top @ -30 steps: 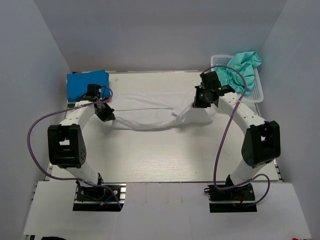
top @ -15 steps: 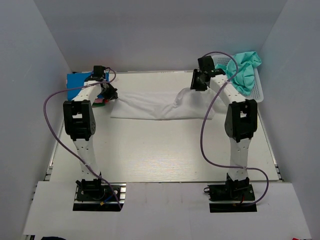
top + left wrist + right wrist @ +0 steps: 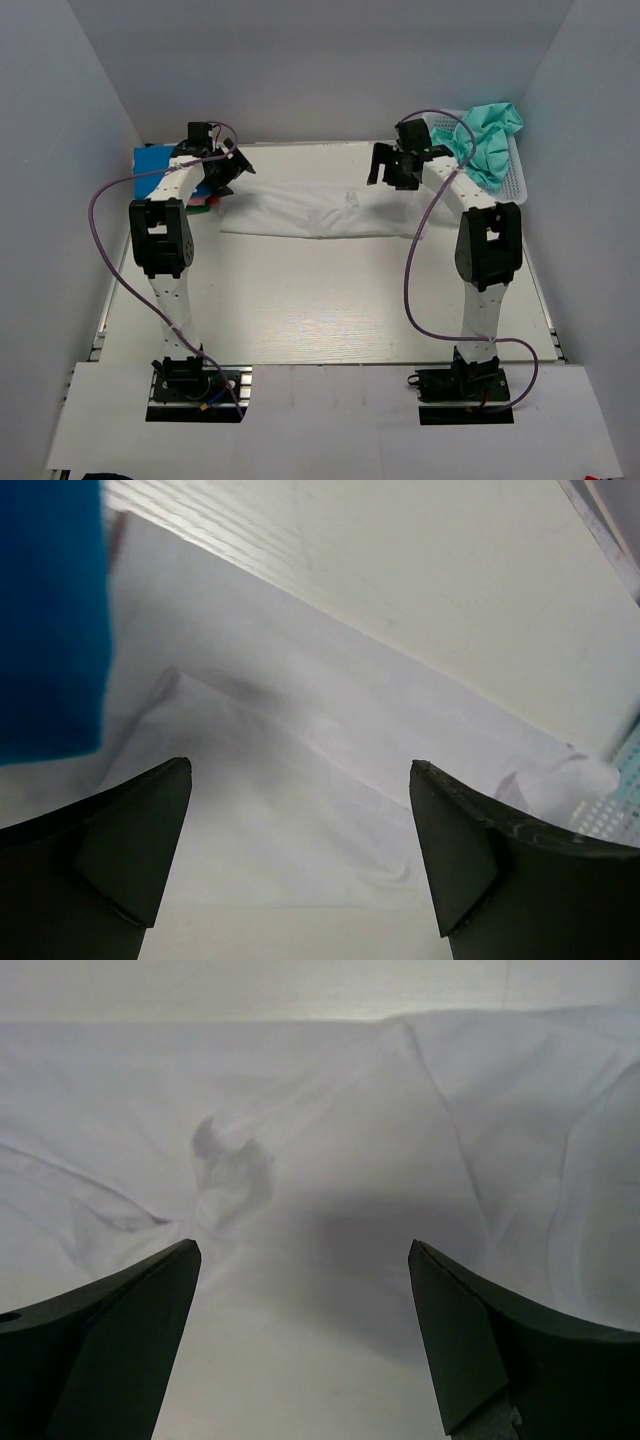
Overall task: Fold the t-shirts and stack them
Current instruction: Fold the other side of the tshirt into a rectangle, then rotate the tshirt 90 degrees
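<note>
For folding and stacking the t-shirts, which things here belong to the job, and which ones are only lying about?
Belong to the job:
white t-shirt, spread on the table
teal-green t-shirt
blue folded t-shirt

Only lying about:
white mesh basket, holding the teal-green t-shirt

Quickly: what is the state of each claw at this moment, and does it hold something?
Left claw: open, holding nothing, over the white t-shirt.
Right claw: open, holding nothing, over the same shirt.

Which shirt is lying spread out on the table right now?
The white t-shirt, laid out long in the middle. The teal-green t-shirt is bunched in the basket; the blue t-shirt sits folded far left.
</note>
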`<state>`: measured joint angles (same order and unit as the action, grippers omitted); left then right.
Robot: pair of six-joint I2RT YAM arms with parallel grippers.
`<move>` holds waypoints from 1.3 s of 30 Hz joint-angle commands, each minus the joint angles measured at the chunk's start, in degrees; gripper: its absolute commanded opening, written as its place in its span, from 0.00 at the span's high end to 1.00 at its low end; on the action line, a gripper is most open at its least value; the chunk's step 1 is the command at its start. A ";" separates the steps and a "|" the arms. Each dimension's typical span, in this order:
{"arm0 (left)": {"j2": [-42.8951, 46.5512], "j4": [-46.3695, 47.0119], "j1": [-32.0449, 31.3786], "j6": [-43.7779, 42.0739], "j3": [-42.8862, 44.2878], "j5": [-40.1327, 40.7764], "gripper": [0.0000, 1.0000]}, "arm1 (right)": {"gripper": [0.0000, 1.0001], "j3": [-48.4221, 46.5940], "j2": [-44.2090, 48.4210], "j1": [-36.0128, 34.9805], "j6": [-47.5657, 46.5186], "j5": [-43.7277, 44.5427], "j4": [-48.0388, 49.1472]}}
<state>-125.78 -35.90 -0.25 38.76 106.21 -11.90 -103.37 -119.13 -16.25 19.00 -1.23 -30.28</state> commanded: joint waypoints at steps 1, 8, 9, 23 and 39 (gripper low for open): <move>3.00 3.47 -1.33 -2.46 -0.75 -7.00 0.00 | 0.10 5.71 5.30 -1.15 -0.29 -3.60 4.25; -2.71 2.68 -3.96 -4.39 0.40 -3.58 0.00 | 0.10 18.72 7.60 -2.20 3.23 -5.10 8.75; -2.72 1.89 -4.49 -4.40 -0.56 -2.44 0.00 | 0.10 19.08 7.16 -2.21 3.32 -4.83 9.18; 26.08 -10.85 -10.37 -2.82 -42.38 1.37 0.00 | 0.10 -4.45 -15.93 -2.38 -0.45 -7.79 6.11; 40.16 3.56 -34.46 10.10 -56.28 -16.05 0.00 | 0.10 -24.07 -32.22 -6.95 1.12 -14.41 15.87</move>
<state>-89.41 -37.23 -31.99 45.15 50.96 -26.37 -127.07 -148.05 -22.31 19.31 -16.23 -13.39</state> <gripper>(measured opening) 0.997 0.904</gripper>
